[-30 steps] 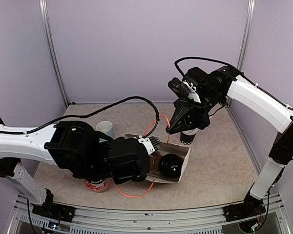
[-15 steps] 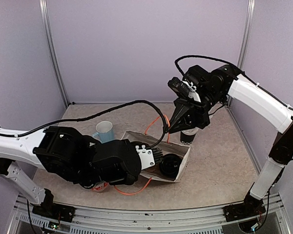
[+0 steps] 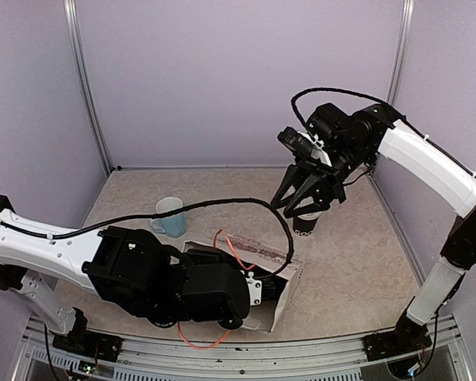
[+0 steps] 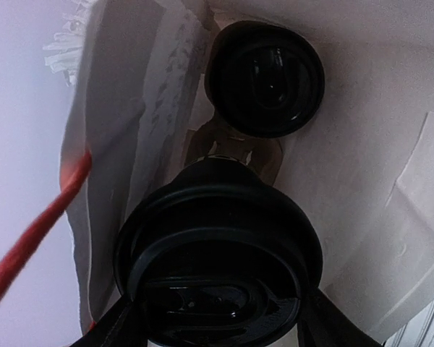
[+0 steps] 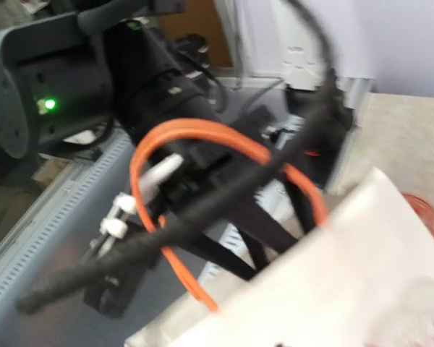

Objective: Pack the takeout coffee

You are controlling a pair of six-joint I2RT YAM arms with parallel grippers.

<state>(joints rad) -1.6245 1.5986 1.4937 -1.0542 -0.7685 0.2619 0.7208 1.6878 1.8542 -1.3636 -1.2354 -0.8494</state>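
Observation:
A white paper bag stands tipped toward the near edge at the near middle of the table, its orange handle draped over it. My left gripper reaches into the bag's mouth. In the left wrist view it is shut on the takeout coffee, a black cup with a round black lid, one finger on each side. A second black lidded cup lies deeper inside the bag. My right gripper hangs open above the table at the back right, holding nothing.
A black cup with white lettering stands right under the right gripper. A light blue mug stands at the back left of the bag. The blurred right wrist view shows the left arm, the orange handle and the bag.
The right gripper opened and let go of the orange handle, which dropped onto the bag. The left arm went deeper into the bag, and the bag slid toward the near edge.

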